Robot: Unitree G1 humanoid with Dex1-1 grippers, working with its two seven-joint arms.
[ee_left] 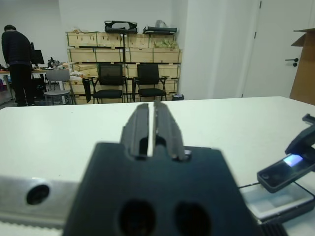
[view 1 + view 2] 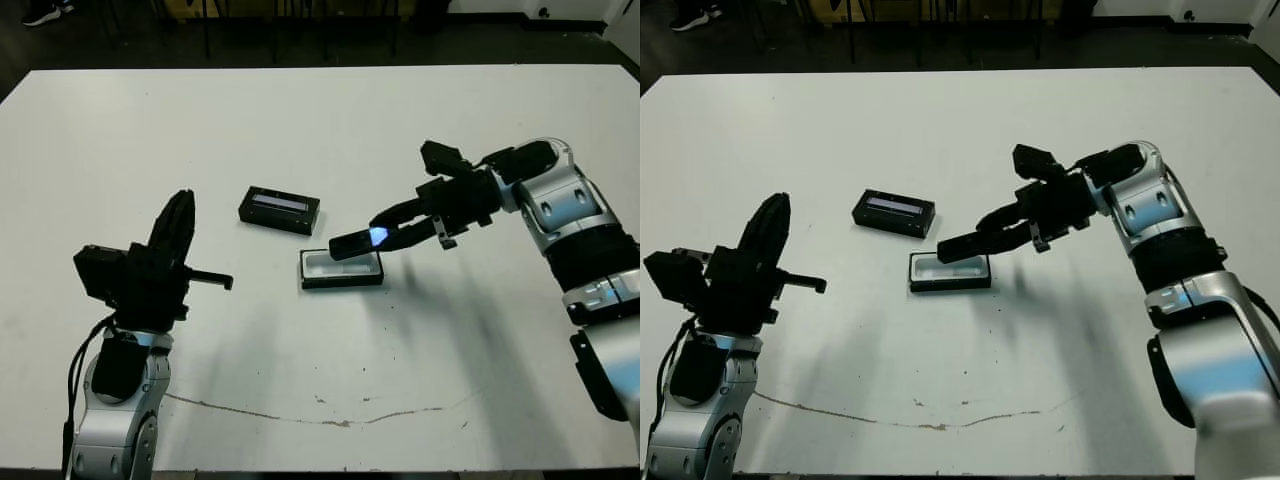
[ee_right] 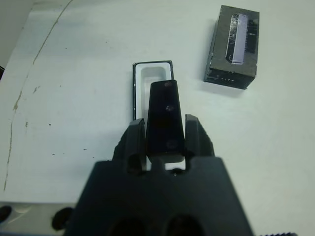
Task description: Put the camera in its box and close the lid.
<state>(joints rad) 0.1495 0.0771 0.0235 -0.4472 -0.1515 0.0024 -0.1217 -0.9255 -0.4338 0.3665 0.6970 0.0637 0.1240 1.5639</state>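
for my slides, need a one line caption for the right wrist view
Right gripper holds the camera above the open white-lined box; the lid lies apart on the table.

The two head views look down and forward from up high over the wide white counter, far enough back to catch both arms, and being a stereo pair they show basically the same scene, just slid sideways a bit. The left wrist view sits low and faces level across the counter past its own black two-fingered left end effector toward chairs and wooden crates in the room behind. The right wrist view looks steeply down and close, sharing with the head views the shallow black white-lined box and the black rectangular lid with a pale glossy strip.
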